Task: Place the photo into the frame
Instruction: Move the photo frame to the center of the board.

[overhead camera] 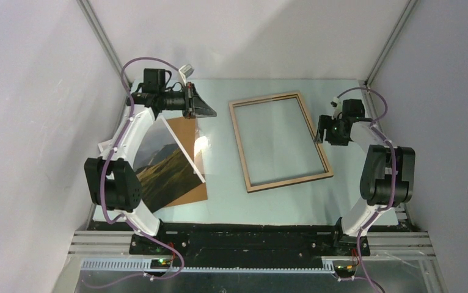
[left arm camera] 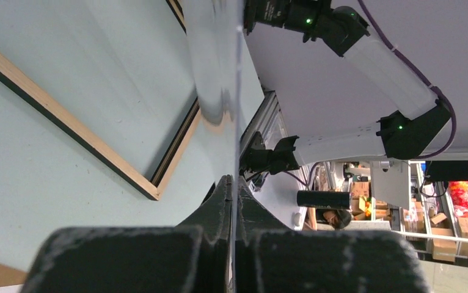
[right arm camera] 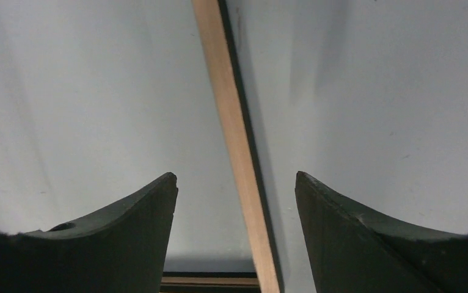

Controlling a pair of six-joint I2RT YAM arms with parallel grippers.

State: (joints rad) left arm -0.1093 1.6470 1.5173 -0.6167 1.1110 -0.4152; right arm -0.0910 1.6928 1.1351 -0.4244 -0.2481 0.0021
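Over the right rail of the light-wood rectangular frame (overhead camera: pixel 240 146) on the table (overhead camera: pixel 225 204), hovering with right fingers (overhead camera: pixel 321 133) spread; at left, pinching a thin glossy sheet (left arm camera: pixel 216 61) with left fingers (overhead camera: pixel 206 110), beside the mountain-print photo (overhead camera: pixel 167 168) atop brown hardboard (overhead camera: pixel 190 192).

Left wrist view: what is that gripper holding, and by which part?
The left gripper pinches a thin clear sheet by its near edge.

rectangular photo print (overhead camera: pixel 167 168) of dark mountains, yellow-green hills, thin white border, thin light-wood rectangular frame (overhead camera: pixel 239 146), brown hardboard panel (overhead camera: pixel 186 129), pale blue-grey counter (overhead camera: pixel 219 183)
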